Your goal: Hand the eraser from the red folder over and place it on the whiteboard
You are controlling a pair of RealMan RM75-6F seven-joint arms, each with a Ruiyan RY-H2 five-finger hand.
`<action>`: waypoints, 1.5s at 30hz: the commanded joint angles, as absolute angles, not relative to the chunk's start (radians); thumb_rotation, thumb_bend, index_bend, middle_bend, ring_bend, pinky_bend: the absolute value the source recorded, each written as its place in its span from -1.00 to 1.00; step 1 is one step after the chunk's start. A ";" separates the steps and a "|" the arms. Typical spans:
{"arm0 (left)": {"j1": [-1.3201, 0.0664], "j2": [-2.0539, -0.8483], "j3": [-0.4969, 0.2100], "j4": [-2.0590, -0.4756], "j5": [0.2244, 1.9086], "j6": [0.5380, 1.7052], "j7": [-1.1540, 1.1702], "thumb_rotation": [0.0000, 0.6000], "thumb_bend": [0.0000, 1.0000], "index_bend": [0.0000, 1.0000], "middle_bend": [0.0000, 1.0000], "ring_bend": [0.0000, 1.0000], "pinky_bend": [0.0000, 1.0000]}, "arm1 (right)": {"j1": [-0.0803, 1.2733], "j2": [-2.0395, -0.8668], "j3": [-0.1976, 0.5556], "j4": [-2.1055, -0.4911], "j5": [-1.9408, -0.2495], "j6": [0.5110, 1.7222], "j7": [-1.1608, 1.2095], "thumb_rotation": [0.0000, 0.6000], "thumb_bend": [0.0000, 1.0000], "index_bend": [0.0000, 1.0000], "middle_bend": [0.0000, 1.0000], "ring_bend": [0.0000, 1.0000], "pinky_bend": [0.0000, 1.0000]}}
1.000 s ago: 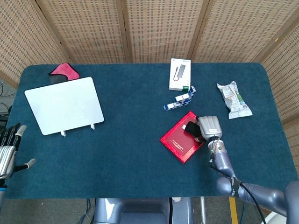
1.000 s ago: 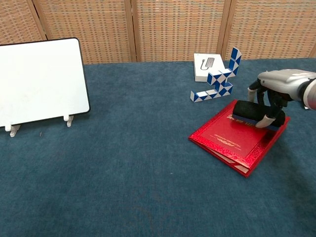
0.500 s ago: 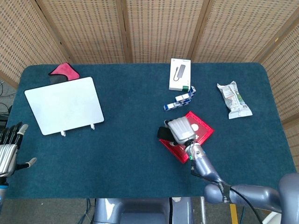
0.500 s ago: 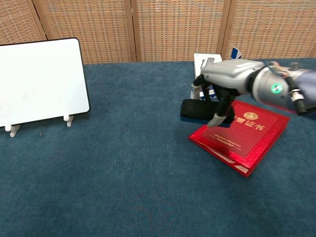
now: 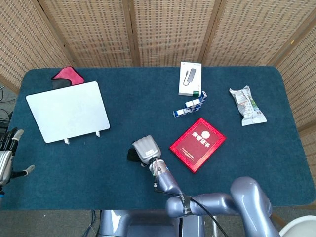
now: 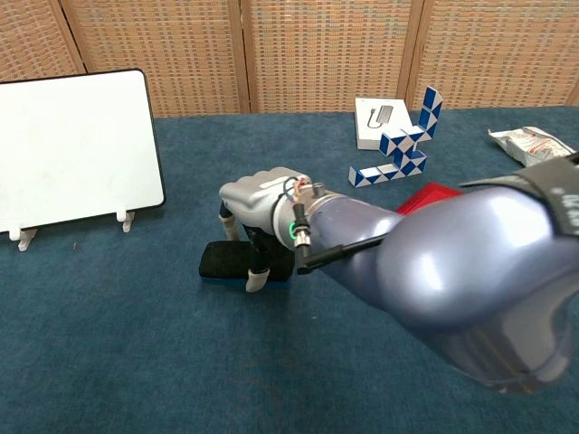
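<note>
Chest view: right hand held the eraser (black) under its fingers.
Red folder lay to its right, whiteboard well left; left hand was spread, holding nothing.

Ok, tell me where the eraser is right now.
The eraser is in the right robot hand, low over the blue table mid-front, between the whiteboard on the left and the red folder on the right.
</note>
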State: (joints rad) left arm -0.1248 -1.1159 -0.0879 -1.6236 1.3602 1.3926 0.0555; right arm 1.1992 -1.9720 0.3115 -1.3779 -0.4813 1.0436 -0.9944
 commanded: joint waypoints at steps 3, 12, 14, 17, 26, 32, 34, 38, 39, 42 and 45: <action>-0.128 -1.111 -0.088 -1.619 1.353 1.381 0.043 1.00 -1.00 -1.00 -1.00 -1.00 -1.00 | 1.215 -1.996 0.369 -1.381 -0.333 1.042 -1.034 1.00 -0.97 -0.86 -0.81 -0.82 -0.41; -0.132 -1.115 -0.082 -1.620 1.359 1.378 0.055 1.00 -1.00 -1.00 -1.00 -1.00 -1.00 | 1.194 -1.823 0.438 -1.654 -0.319 1.132 -1.030 1.00 -1.00 -1.00 -1.00 -1.00 -0.91; -0.132 -1.117 -0.081 -1.621 1.360 1.378 0.058 1.00 -1.00 -1.00 -1.00 -1.00 -1.00 | 1.184 -1.772 0.445 -1.727 -0.317 1.164 -1.038 1.00 -1.00 -1.00 -1.00 -1.00 -0.91; -0.136 -1.122 -0.077 -1.621 1.364 1.373 0.067 1.00 -1.00 -1.00 -1.00 -1.00 -1.00 | 1.127 -1.625 0.434 -1.885 -0.388 1.244 -1.042 1.00 -1.00 -1.00 -1.00 -1.00 -0.91; -0.153 -1.145 -0.070 -1.594 1.402 1.368 0.054 1.00 -1.00 -1.00 -1.00 -1.00 -1.00 | 0.745 -1.211 0.159 -1.819 -1.093 1.146 -0.466 1.00 -1.00 -1.00 -1.00 -1.00 -0.91; -0.167 -1.165 -0.056 -1.544 1.479 1.385 -0.006 1.00 -1.00 -1.00 -1.00 -1.00 -1.00 | 0.535 -1.182 0.053 -1.422 -1.306 1.256 0.035 1.00 -1.00 -1.00 -1.00 -1.00 -0.91; -0.178 -1.175 -0.054 -1.525 1.505 1.387 -0.028 1.00 -1.00 -1.00 -1.00 -1.00 -1.00 | 0.473 -1.193 0.028 -1.355 -1.332 1.288 0.197 1.00 -1.00 -1.00 -1.00 -1.00 -0.91; -0.225 -1.203 -0.048 -1.483 1.567 1.357 -0.096 1.00 -1.00 -1.00 -1.00 -1.00 -1.00 | 0.343 -1.205 -0.022 -1.304 -1.377 1.394 0.354 1.00 -1.00 -1.00 -1.00 -1.00 -0.91; -0.247 -1.211 -0.043 -1.475 1.592 1.338 -0.120 1.00 -1.00 -1.00 -1.00 -1.00 -1.00 | 0.310 -1.207 -0.037 -1.307 -1.394 1.430 0.357 1.00 -1.00 -1.00 -1.00 -1.00 -0.91; -0.311 -1.230 -0.029 -1.477 1.652 1.277 -0.148 1.00 -1.00 -1.00 -1.00 -1.00 -1.00 | 0.255 -1.211 -0.054 -1.319 -1.431 1.496 0.340 1.00 -1.00 -1.00 -1.00 -1.00 -0.91; -0.356 -1.245 -0.029 -1.501 1.669 1.226 -0.126 1.00 -1.00 -1.00 -1.00 -1.00 -1.00 | 0.237 -1.206 -0.052 -1.327 -1.452 1.523 0.329 1.00 -1.00 -1.00 -1.00 -1.00 -0.91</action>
State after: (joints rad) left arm -0.3210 -1.2273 -0.0344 -1.4875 1.6512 1.2625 -0.1318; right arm 0.2947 -1.2216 -0.0142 -1.3597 -1.3932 1.4568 0.3504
